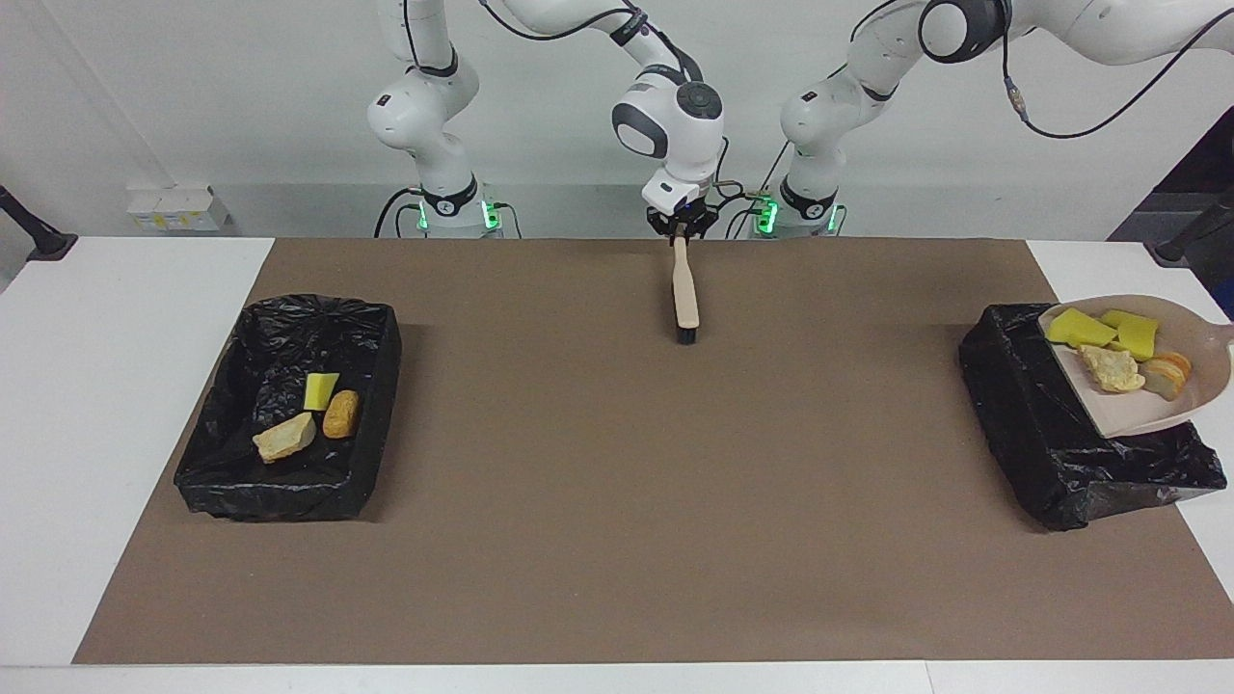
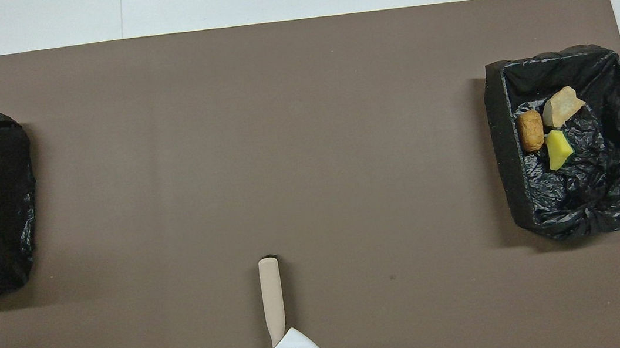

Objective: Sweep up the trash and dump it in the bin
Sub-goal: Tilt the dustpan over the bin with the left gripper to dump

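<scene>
Trash [image 1: 1118, 347] in dustpan [image 1: 1200, 386] over bin [image 1: 1022, 424]; right tool [image 1: 681, 229] grips brush [image 1: 685, 289]; left tool offscreen, closed.

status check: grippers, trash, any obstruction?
Right gripper shut on brush, waiting mid-table. Left gripper out of view, shut. Dustpan with four scraps over bin at left arm's end. Nothing in the way.

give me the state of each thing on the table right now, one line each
dustpan: raised over the bin at the left arm's end, loaded
trash in dustpan: four scraps, not yet dumped
that bin: bag-lined, dustpan over it
other bin: holds three scraps
brush: held by the right gripper, bristles down
</scene>
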`<state>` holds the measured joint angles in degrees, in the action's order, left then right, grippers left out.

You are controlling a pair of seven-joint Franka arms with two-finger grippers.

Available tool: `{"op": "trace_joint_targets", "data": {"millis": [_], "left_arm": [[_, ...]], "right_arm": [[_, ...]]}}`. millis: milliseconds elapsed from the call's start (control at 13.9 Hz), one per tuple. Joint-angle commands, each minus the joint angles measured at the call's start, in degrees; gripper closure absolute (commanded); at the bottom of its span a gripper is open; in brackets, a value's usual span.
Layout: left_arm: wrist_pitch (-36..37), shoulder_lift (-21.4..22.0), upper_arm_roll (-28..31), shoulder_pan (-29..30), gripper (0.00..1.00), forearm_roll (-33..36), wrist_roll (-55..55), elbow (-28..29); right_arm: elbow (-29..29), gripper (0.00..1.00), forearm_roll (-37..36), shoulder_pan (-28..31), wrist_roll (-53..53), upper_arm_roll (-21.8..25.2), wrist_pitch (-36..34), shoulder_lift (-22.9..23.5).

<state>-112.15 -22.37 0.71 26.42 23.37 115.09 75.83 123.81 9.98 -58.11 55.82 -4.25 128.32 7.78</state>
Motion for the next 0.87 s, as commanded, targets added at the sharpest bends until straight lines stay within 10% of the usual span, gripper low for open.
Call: {"op": "trace_joint_targets", "data": {"millis": [0,217,794], "left_arm": [[-0.44,-0.22,0.34,-4.61,1.00,13.48,-11.33,0.09],[0.43,5.65,0.26,-7.61,1.00,26.50,-21.44,9.82],[6.68,13.49,-0.09,-12.80,1.00,46.41,-29.31,14.61]], "right_arm": [[-0.49,0.74,1.53,0.54,-2.03,-0.23,-0.08,0.83],[-4.08,0.10,1.27,1.24,-1.94,-0.05,-2.45,2.24],[-12.52,0.00,-6.55,13.97,-2.56,0.04,2.37,6.81]]}}
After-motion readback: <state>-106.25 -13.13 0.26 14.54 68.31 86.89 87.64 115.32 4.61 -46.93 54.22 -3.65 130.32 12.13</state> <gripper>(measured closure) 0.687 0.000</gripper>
